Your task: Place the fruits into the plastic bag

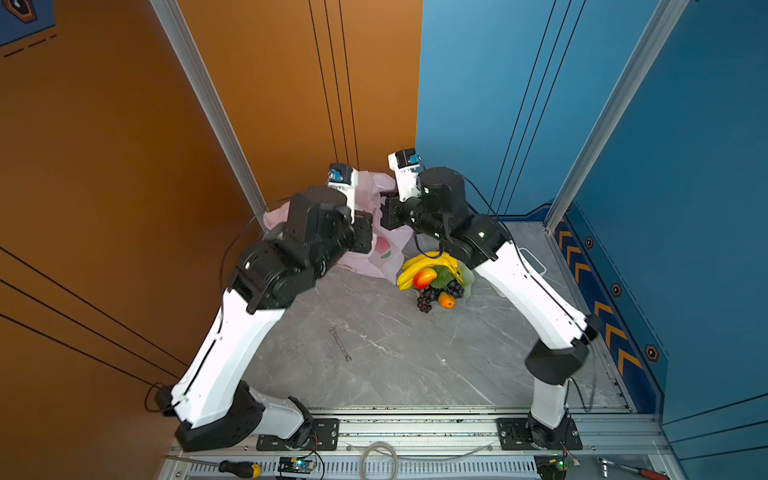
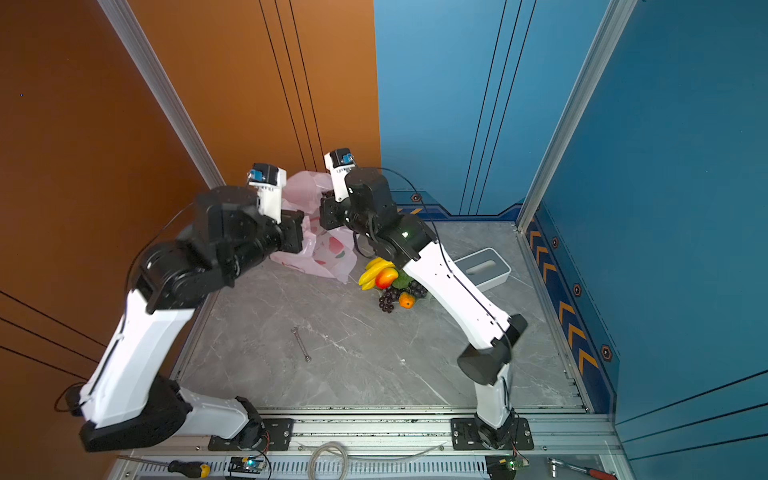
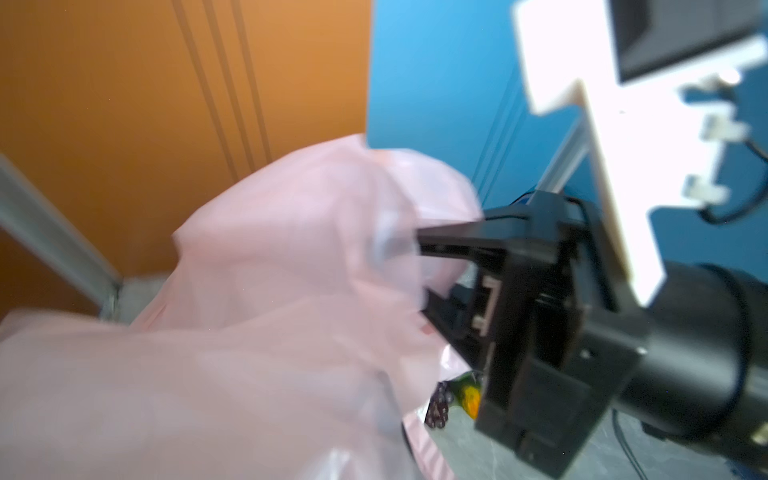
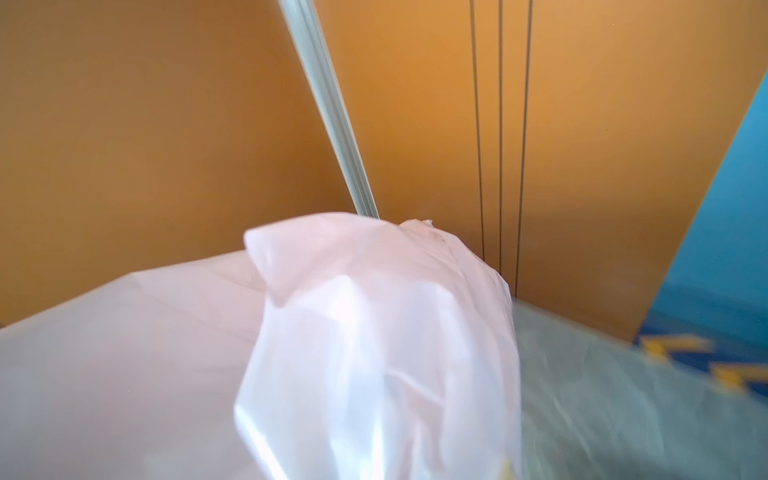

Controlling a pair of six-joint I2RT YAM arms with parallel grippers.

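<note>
– Plastic bag [image 2: 328,249]: where is it, and who holds it?
– It is pale pink and raised near the desk's [image 1: 395,353] far left corner. The left gripper [image 1: 369,236] is clenched, with film draped over its fingers. The right gripper [image 3: 420,243] pinches the opposite side, so the bag spans between them.
– And the fruits [image 1: 434,277]?
– None are bagged yet. They are heaped on a green dish [image 1: 468,282] just right of the bag, under the right forearm and frontward of its fingers. The banana bunch [image 1: 419,266] lies diagonally. The right arm looks nearer.
– Is there room?
– A wrench [image 1: 340,344] lies mid-desk, and a white box [image 2: 484,268] stands toward the right edge.
</note>
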